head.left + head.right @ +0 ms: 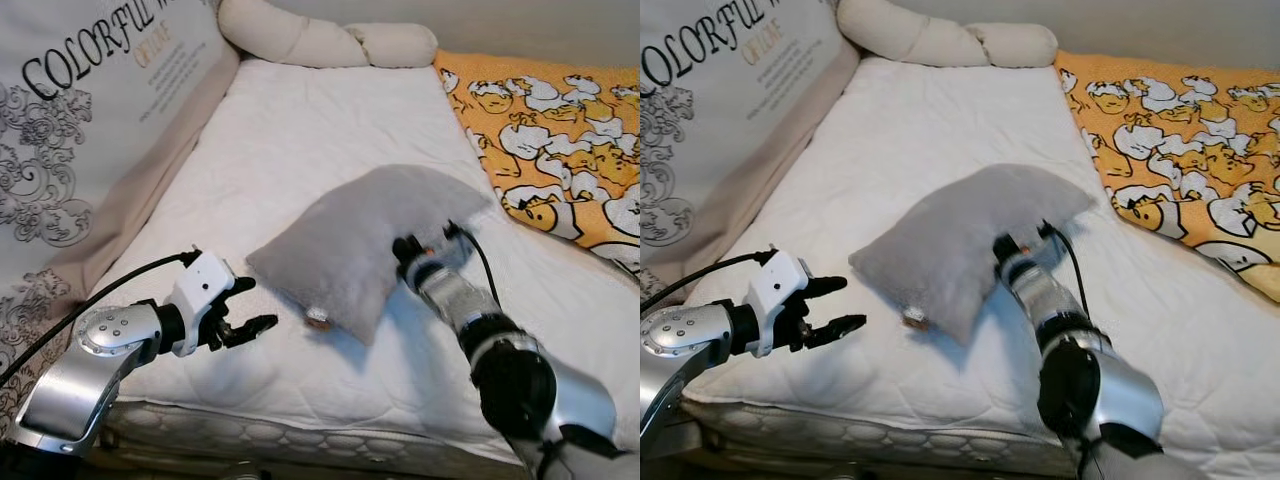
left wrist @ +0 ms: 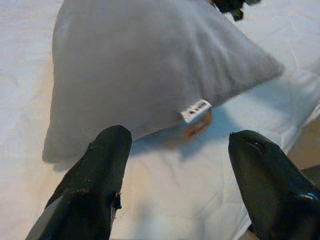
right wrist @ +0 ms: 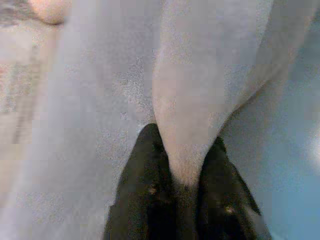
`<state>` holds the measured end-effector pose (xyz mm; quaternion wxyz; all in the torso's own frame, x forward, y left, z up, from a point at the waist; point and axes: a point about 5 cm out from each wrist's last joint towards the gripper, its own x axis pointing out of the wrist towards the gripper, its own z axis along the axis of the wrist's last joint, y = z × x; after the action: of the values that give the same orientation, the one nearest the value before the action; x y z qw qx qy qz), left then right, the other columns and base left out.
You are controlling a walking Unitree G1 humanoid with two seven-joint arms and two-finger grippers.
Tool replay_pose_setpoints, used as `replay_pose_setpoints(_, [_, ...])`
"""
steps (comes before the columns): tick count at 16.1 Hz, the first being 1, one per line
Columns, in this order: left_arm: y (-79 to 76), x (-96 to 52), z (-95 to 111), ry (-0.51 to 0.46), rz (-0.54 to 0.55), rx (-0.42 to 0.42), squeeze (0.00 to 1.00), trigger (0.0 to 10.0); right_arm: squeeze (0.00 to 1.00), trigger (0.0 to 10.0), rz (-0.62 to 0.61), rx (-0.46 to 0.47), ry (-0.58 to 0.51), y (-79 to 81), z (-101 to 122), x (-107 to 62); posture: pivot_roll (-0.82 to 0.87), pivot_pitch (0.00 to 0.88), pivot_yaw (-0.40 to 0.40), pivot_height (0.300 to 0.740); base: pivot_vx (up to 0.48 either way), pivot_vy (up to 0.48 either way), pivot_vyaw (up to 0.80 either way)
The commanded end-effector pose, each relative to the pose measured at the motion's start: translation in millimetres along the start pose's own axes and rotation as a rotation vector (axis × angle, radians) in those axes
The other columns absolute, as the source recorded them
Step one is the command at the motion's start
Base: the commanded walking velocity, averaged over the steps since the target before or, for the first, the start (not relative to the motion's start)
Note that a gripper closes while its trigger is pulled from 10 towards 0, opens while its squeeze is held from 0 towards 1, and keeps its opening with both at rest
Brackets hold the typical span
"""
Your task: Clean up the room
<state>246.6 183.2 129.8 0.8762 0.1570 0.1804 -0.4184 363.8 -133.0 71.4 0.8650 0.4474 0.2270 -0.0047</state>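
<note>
Your grey pillow (image 1: 365, 240) sits mid-mattress (image 1: 300, 130), one side raised off the white quilted surface. The right gripper (image 3: 186, 165) has its fingers pinched on a fold of the pillow's edge. Your left gripper (image 1: 243, 308) hovers near the edge carrying the tag (image 2: 195, 110), fingers spread apart, gripping nothing

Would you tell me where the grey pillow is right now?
The grey pillow lies mid-mattress, pinched by the right gripper, with the open left gripper to its left.
</note>
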Motion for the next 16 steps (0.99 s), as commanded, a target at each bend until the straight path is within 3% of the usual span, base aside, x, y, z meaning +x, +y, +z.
replay_pose_setpoints(1, [0.8,-4.5,4,-0.026,0.03,0.011,0.0,10.0,0.0,0.0,0.068,-0.011,0.017,19.5,0,3.6,0.12,0.0,-0.049,0.74,0.0,0.0,0.0])
replay_pose_setpoints(2, [1.3,-5.4,3,-0.031,0.044,0.009,0.0,10.0,0.0,0.0,0.099,-0.01,0.02,28.4,1,5.0,0.13,0.0,-0.05,0.74,0.0,0.0,0.0])
replay_pose_setpoints(4, [12.0,-9.1,7,-0.106,0.174,-0.087,0.0,10.0,0.0,0.0,0.24,-0.018,0.041,68.9,3,8.5,0.13,0.0,-0.055,0.74,0.0,0.0,0.0])
replay_pose_setpoints(5, [14.9,-9.5,8,-0.121,0.206,-0.116,0.0,10.0,0.0,0.0,0.27,-0.022,0.044,76.7,3,8.7,0.13,0.0,-0.055,0.74,0.0,0.0,0.0])
replay_pose_setpoints(8, [27.8,-14.5,15,-0.197,0.328,-0.183,0.0,10.0,0.0,0.0,0.495,-0.028,0.053,126.7,13,4.7,0.13,0.0,-0.048,0.74,0.0,0.0,0.0])
replay_pose_setpoints(10, [34.8,-21.9,21,-0.266,0.374,-0.235,0.0,10.0,0.0,0.0,0.625,-0.033,0.083,146.7,23,-1.4,0.12,0.0,-0.042,0.74,0.0,0.0,0.0])
replay_pose_setpoints(12, [42.0,-29.4,24,-0.294,0.419,-0.252,0.0,10.0,0.0,0.0,0.65,-0.038,0.108,144.8,29,-3.8,0.11,0.0,-0.037,0.74,0.0,0.0,0.0])
replay_pose_setpoints(13, [51.1,-39.0,26,-0.33,0.47,-0.262,0.0,10.0,0.0,0.0,0.655,-0.051,0.146,134.3,33,-5.6,0.11,0.0,-0.035,0.74,0.0,0.0,0.0])
replay_pose_setpoints(15, [63.8,-49.4,26,-0.329,0.533,-0.267,0.0,10.0,0.0,0.0,0.575,-0.071,0.231,89.6,28,-6.8,0.08,0.0,-0.02,0.74,0.0,0.0,0.0])
replay_pose_setpoints(16, [67.9,-46.8,24,-0.317,0.548,-0.271,0.0,10.0,0.0,0.0,0.496,-0.065,0.269,57.8,20,-8.1,0.07,0.0,-0.01,0.74,0.0,0.0,0.0])
